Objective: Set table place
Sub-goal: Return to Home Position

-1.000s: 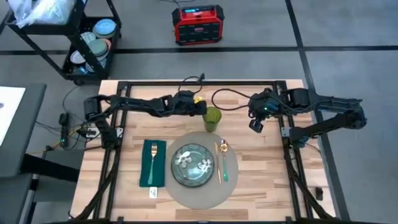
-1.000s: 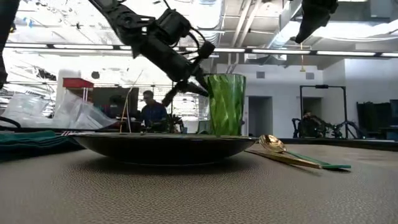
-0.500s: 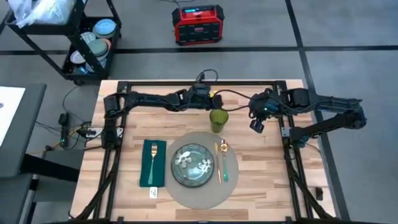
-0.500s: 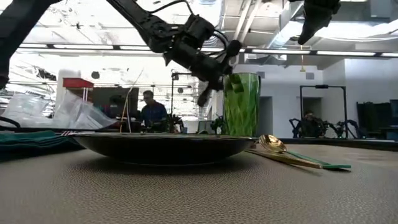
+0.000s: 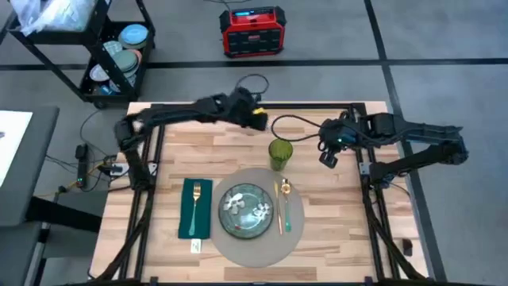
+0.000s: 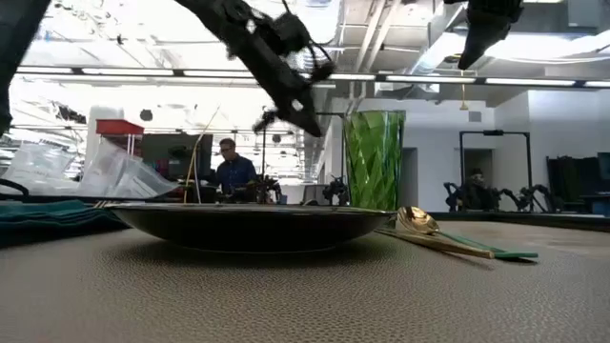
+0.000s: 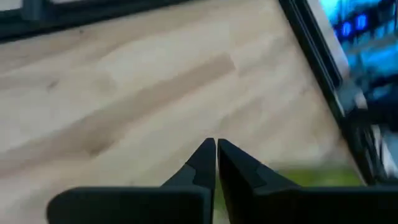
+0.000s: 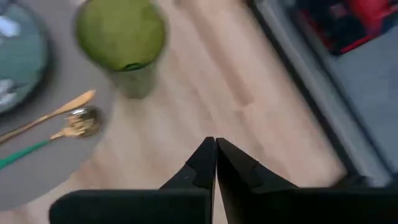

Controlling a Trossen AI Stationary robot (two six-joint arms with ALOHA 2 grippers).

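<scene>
A round grey placemat lies flat at the middle of the near half of the bench, whose pale butcher-block planks run side to side inside black metal rails. From bench height the placemat's surface is finely pebbled, like leather. Being round, it points no way of its own; the pieces around it give the lines.

A dark green-grey plate with a pale floral pattern sits near its centre. Right of the plate, a gold knife and a gold-bowled, green-handled spoon lie side by side on the placemat, long axes running near edge to far edge. Left of the placemat, a dark green rectangular napkin lies the same way with a gold fork on top, tines toward the far edge.

A green faceted cup stands upright at the placemat's far right rim; whether its base touches the grey cannot be told.

The left hand hovers over the bench's far rail, fingers pressed together and holding nothing. The right hand hangs right of the cup, fingers likewise closed and empty.
</scene>
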